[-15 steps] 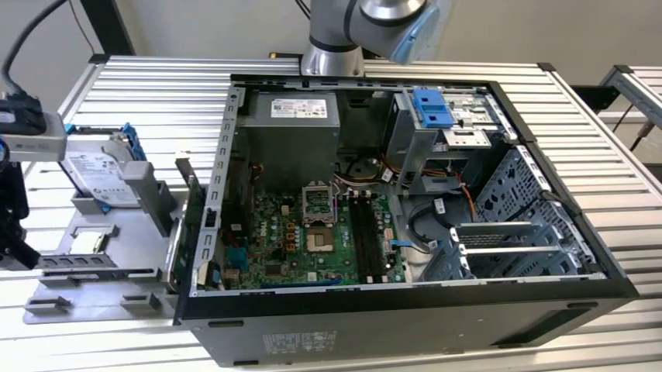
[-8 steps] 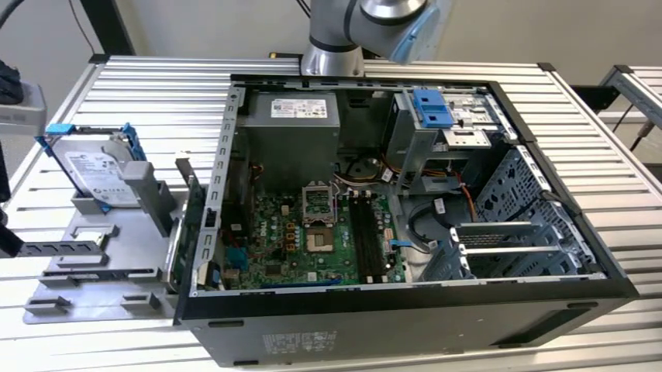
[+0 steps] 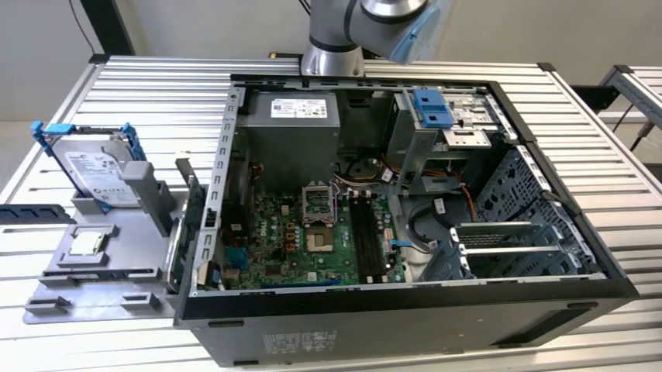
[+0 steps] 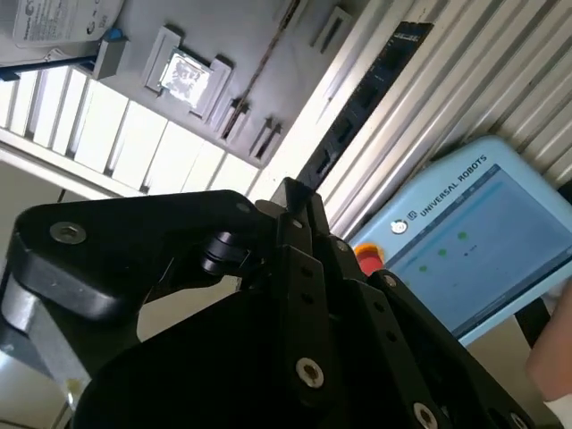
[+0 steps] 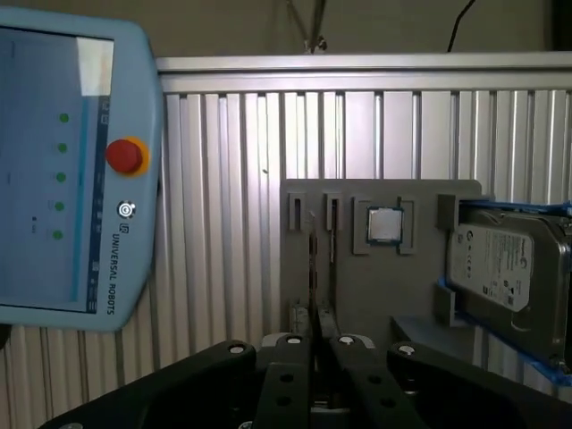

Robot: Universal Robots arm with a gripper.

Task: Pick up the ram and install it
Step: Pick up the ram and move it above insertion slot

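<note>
While the exterior view takes in the open computer case (image 3: 414,314), the second wrist view shows the gripper (image 4: 295,201), its fingers closed on the ram, and a pale blue teach pendant (image 4: 465,232). The ram (image 3: 23,213), a long, thin dark stick, is held up above the slatted counter (image 3: 155,85) at the exterior view's left, in the gripper.
</note>
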